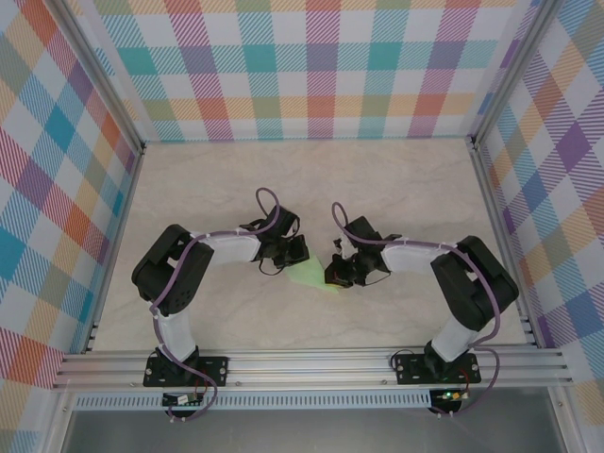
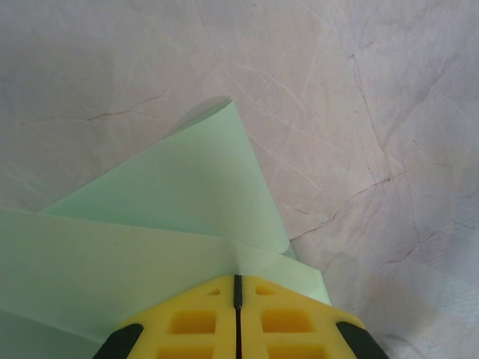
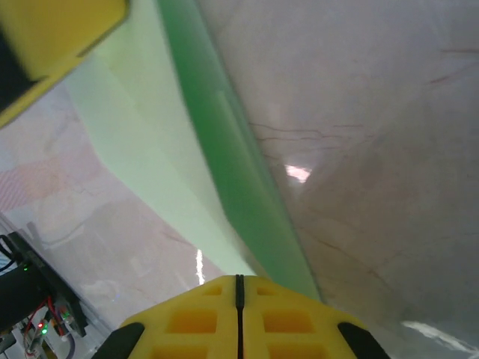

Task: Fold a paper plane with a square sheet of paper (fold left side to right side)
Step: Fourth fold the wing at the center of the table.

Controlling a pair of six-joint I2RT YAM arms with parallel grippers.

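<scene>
Left tool (image 2: 237, 288) and right tool (image 3: 238, 288), both closed, pinch the partly folded green paper (image 1: 314, 276) at the middle of the tabletop (image 1: 311, 189). The side fold seems underway; next, carry the raised flap rightward and crease.

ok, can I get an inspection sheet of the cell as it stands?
Surface: pale marbled table top, flat.
Job's things: green paper, partly folded with one flap raised, held between the two grippers at mid-table.
Clutter: nothing seen.
Grippers: left gripper shut on the green paper; right gripper shut on it too, with the sheet seen edge-on and off the table.
Cables: purple cables run along both arms, looping near the wrists, clear of the paper.
Surroundings: plaid walls on three sides; aluminium frame along the near edge.
</scene>
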